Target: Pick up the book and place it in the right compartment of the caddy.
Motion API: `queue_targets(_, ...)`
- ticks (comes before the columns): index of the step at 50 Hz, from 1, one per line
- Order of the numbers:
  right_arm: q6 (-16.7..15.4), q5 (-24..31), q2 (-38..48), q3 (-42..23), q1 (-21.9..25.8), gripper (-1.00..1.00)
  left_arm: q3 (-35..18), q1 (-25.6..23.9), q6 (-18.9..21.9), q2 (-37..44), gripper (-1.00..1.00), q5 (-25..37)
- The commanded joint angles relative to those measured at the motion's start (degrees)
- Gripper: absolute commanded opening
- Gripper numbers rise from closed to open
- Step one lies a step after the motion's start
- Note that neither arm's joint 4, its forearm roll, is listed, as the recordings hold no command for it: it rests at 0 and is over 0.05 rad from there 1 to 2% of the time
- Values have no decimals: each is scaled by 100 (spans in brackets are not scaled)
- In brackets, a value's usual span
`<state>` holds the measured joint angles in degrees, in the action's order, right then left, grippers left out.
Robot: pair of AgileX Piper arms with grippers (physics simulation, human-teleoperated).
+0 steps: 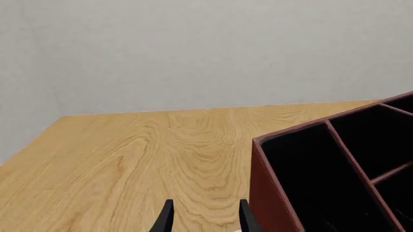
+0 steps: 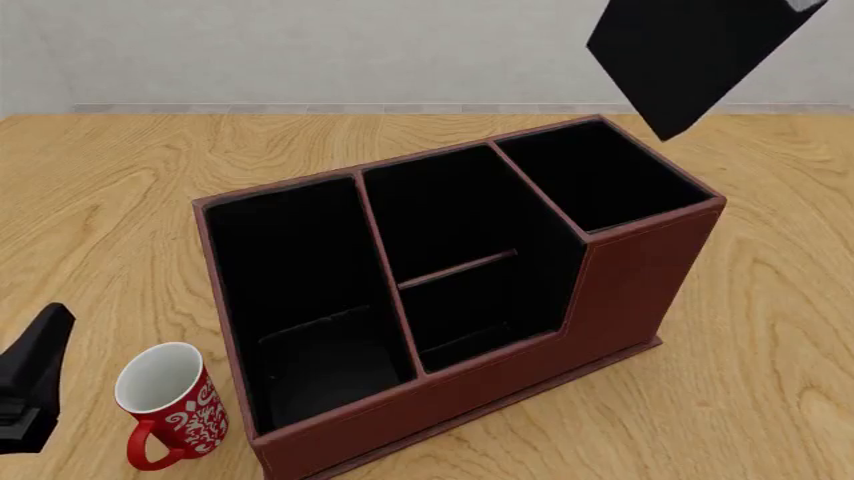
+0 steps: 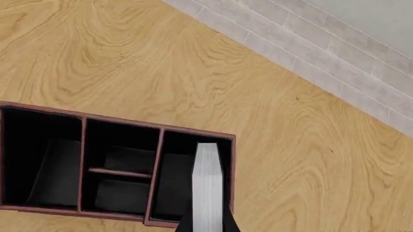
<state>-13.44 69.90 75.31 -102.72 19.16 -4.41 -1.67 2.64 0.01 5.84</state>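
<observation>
Light wood-grain tabletop, pale oak look, wavy figure. Far edge meets grey-white wall.

Large reddish-brown leather-look rectangular caddy rests flat on tabletop, black interior, three sections, taller at one end. Seen from left wrist view, its corner sits just beside left gripper's fingertips, on right-arm side. From right wrist view, caddy lies directly below right gripper.

Red ceramic mug with white pattern and white inside stands upright on tabletop, just beside left gripper, between it and caddy's low end, near caddy wall, contact unclear.
</observation>
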Motion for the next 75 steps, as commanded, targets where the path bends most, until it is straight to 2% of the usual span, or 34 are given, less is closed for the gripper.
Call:
queue_targets(1, 192, 0, 44, 7, 63, -100, 0, 7, 12, 0, 100, 4)
queue_targets(46, 340, 0, 493, 195, 95, -100, 141, 117, 43, 0, 100, -93)
queue_targets(60, 305, 0, 757, -4, 77, -100, 109, 119, 61, 0, 100, -57)
queue_targets(75, 471, 0, 990, -161, 154, -100, 95, 174, 86, 0, 100, -33)
